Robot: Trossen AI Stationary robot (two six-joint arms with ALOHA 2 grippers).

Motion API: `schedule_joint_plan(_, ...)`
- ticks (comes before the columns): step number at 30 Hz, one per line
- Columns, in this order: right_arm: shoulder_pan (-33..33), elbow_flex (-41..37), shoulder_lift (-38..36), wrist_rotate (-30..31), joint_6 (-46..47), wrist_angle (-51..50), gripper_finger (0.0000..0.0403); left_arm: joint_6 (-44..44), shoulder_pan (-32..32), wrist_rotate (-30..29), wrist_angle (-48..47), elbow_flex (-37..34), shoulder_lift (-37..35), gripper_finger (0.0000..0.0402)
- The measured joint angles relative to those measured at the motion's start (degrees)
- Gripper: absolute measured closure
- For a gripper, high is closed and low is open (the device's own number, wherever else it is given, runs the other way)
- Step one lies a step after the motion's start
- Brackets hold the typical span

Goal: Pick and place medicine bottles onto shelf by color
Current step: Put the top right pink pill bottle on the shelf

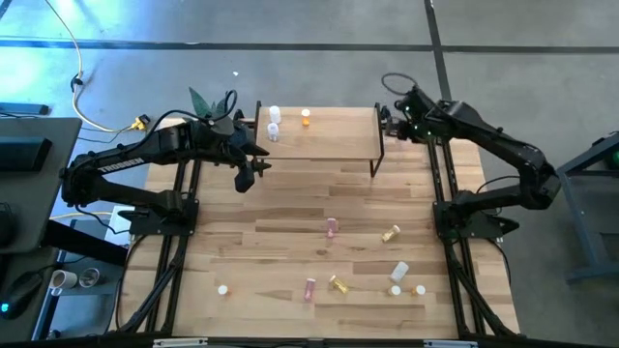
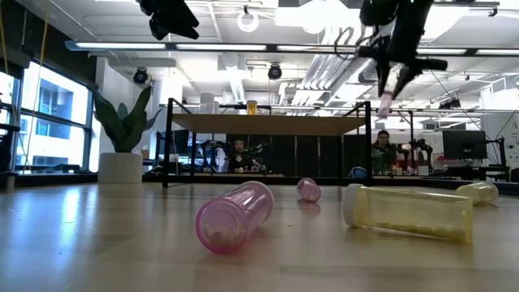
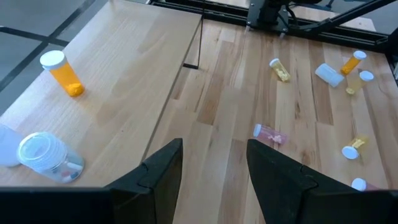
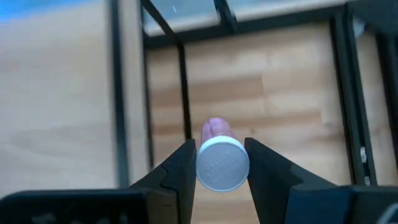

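Gripping white-capped pink bottle (image 4: 217,149), lettering unreadable.

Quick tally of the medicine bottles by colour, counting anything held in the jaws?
Pink bottles: 3, one in the right gripper
Orange-yellow bottles: 5
White bottles: 3
Upright bottle, only cap visible: 1
Total: 12

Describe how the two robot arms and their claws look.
Both arms are dark, nearly black, built of jointed segments. The left arm carries pale lettering along its long segment; the right arm shows small green lights near its wrist. The left claw and the right claw each have two flat, angular black fingers.
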Motion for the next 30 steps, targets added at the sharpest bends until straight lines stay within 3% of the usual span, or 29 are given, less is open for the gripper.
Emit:
schedule_joint_plan(9, -0.17, 11.40, 0.54, 4.55, -6.16, 2.10, 0.0293, -1.05, 0.00, -0.02, 0.00, 0.00, 0.00, 0.0234)
schedule_joint_plan(16, -3.36, 23.96, 7.33, 3.62, -16.46, 2.77, 0.0293, -2.98, 0.01, -3.01, 0.00, -0.01, 0.01, 0.0234)
schedule_joint_plan(24, -6.35, 39.77, 20.06, -3.86, -27.34, -3.58, 0.0293, -5.47, 0.04, -4.79, -0.52, -0.02, 0.02, 0.0234)
schedule_joint_plan(30, -6.75, 45.82, 28.01, -9.78, -33.71, -11.20, 0.0293, -5.55, 0.02, -5.01, -0.49, -0.02, 0.01, 0.0234)
